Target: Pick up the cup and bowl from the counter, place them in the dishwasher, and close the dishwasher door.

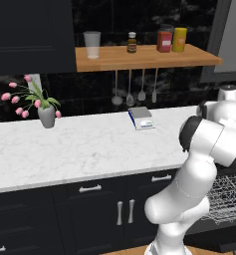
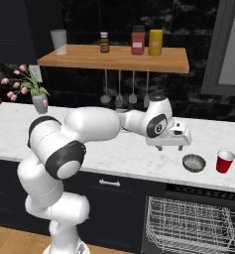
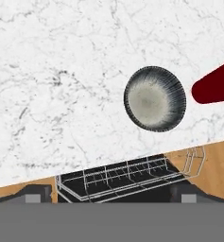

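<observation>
Above the counter (image 2: 114, 154), claw (image 2: 169, 147) wide open and empty, bowl (image 2: 194, 162) beside red cup (image 2: 224, 160)

The counter (image 2: 114, 149) is seen in white marble with faint grey veins. The bowl (image 3: 154, 98) is dark-rimmed, fading to mottled pale grey inside — the cup (image 2: 224, 161) is red. The dishwasher (image 2: 193, 223) rack is grey wire — cabinets (image 1: 89, 209) are navy.

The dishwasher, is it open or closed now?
Open: the dishwasher shows its grey wire rack pulled out below the counter.
</observation>
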Available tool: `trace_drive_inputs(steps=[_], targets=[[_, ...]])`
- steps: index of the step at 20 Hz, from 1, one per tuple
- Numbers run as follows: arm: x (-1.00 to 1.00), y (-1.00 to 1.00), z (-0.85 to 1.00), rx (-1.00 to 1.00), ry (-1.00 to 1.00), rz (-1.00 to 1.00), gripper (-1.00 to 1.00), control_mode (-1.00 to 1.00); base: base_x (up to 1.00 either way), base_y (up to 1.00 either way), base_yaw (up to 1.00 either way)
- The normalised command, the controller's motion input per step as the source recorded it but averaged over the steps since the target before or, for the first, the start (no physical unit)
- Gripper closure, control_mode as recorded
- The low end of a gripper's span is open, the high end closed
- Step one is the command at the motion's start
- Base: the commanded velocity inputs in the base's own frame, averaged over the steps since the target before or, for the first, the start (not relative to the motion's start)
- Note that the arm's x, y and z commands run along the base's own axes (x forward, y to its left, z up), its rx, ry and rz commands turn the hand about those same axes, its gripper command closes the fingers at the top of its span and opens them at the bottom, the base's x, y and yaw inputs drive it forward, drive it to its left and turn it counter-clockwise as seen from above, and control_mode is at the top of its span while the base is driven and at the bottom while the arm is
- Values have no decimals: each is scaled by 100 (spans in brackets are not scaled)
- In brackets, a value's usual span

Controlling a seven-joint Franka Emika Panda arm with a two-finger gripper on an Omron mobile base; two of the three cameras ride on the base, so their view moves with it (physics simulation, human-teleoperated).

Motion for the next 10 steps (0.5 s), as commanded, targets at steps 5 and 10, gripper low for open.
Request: trace_drive_inputs(steps=[5,10], targets=[[15,-8,-19,0,0,2,-100,-100,0,0,0],[26,-10,-20,0,0,4,-100,-100,0,0,0]])
